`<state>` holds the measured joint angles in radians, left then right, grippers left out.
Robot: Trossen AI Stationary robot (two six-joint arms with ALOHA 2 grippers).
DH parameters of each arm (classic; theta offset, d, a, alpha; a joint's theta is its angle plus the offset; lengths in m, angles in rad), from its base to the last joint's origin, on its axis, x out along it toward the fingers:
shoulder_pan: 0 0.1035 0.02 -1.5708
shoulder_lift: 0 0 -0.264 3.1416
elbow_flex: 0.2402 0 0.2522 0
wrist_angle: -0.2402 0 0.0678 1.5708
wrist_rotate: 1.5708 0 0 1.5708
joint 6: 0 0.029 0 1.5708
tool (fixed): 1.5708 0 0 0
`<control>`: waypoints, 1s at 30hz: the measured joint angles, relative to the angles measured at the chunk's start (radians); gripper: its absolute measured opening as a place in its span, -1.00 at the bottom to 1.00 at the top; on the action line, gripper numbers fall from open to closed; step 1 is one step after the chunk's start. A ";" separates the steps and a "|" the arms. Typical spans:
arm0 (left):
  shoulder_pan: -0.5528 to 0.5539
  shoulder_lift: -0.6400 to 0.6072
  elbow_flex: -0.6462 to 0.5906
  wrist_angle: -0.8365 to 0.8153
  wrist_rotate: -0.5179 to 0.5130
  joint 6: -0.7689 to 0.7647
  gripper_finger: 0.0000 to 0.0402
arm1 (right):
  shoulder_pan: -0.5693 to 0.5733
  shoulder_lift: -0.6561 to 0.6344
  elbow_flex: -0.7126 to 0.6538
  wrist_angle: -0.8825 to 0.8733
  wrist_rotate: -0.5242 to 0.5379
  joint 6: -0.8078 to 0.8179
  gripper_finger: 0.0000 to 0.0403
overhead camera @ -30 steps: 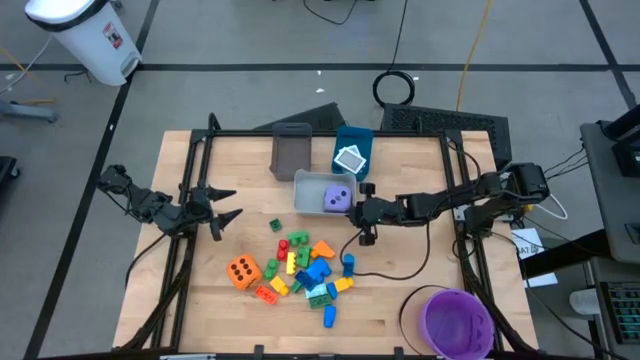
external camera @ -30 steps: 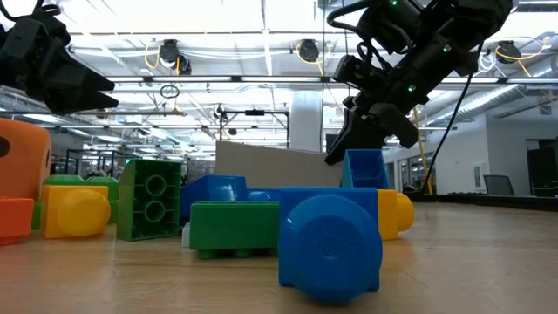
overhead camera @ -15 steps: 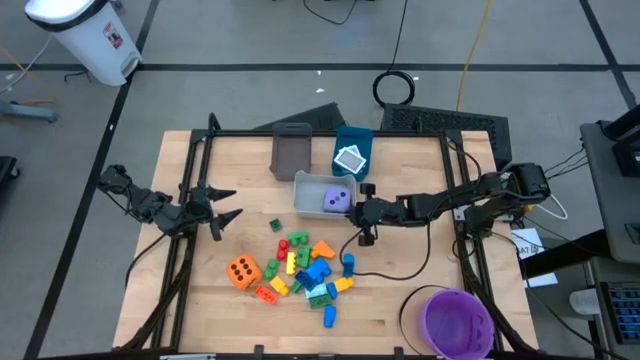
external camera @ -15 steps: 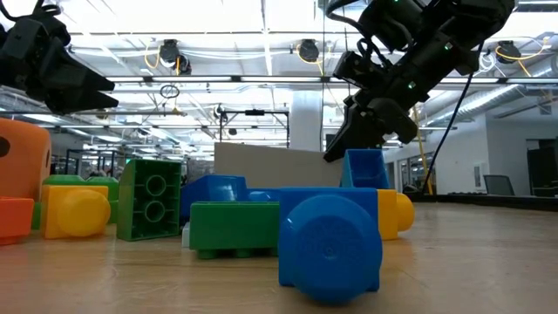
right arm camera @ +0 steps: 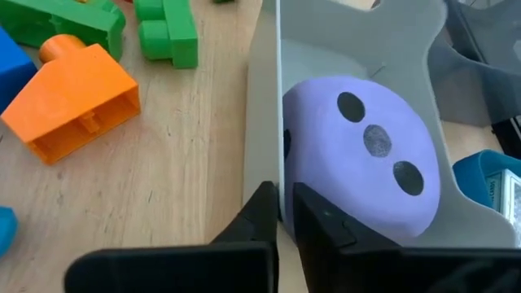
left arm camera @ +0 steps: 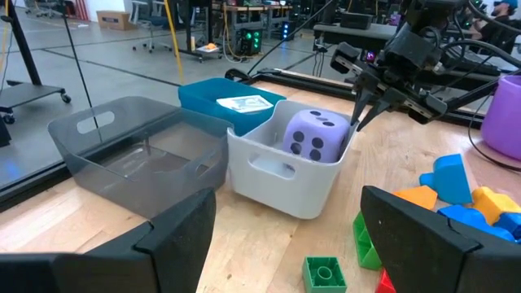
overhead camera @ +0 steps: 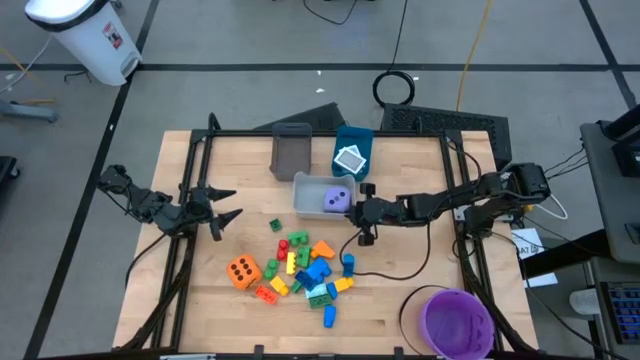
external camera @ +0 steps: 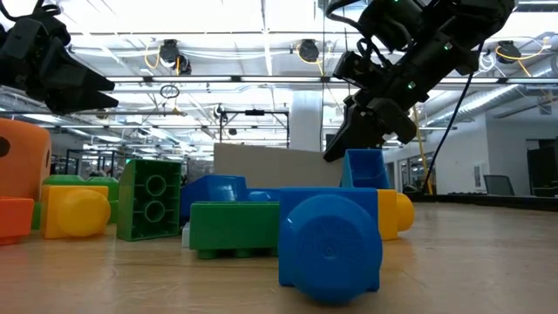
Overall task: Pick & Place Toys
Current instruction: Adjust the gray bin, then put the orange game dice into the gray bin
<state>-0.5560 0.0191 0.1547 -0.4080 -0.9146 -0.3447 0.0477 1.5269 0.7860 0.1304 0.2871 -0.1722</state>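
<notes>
Right pincer (overhead camera: pixel 358 213): fingers together, gripping the near wall of the pale grey bin (overhead camera: pixel 312 183). Purple die (overhead camera: pixel 339 199): inside that bin, just past the tips, three dots facing them. Brick pile (overhead camera: pixel 305 268): on the counter (overhead camera: pixel 400 160) below that pincer, orange die (overhead camera: pixel 241 271) farthest. Left pincer (overhead camera: pixel 225 205): wide apart, empty, pile near it.
</notes>
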 joint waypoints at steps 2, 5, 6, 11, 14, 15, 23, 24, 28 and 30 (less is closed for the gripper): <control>0.000 0.000 0.000 0.000 0.000 0.000 0.54 | 0.000 0.000 0.000 0.001 0.000 0.000 -0.90; 0.000 0.000 0.000 0.000 0.000 0.000 0.54 | 0.000 0.000 0.000 0.001 0.000 0.000 -0.86; 0.000 0.000 0.000 0.000 0.000 0.000 0.54 | 0.000 0.000 0.000 0.001 0.000 0.001 -0.85; 0.000 0.000 0.000 0.000 0.000 0.000 0.54 | 0.000 0.000 0.000 0.025 0.000 0.005 -0.80; 0.000 0.000 0.000 0.000 0.000 0.000 0.54 | 0.000 0.000 0.000 0.027 0.000 0.016 -0.75; 0.000 0.000 0.000 0.000 0.000 0.000 0.54 | 0.000 0.000 0.000 0.027 0.000 0.022 -0.72; 0.000 0.000 0.000 0.000 0.000 0.000 0.54 | 0.016 -0.002 0.000 0.075 0.000 0.058 -0.36; 0.000 0.000 0.000 0.000 0.000 0.000 0.54 | 0.024 -0.011 0.000 0.077 0.000 0.056 -0.30; 0.000 0.000 0.000 0.000 0.000 0.000 0.54 | 0.067 -0.087 0.002 0.078 0.000 0.055 -0.08; 0.000 0.000 0.000 0.000 0.000 0.000 0.54 | 0.092 -0.148 0.001 0.049 0.001 0.060 0.01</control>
<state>-0.5559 0.0193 0.1546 -0.4080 -0.9147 -0.3450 0.1395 1.3785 0.7868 0.1790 0.2877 -0.1125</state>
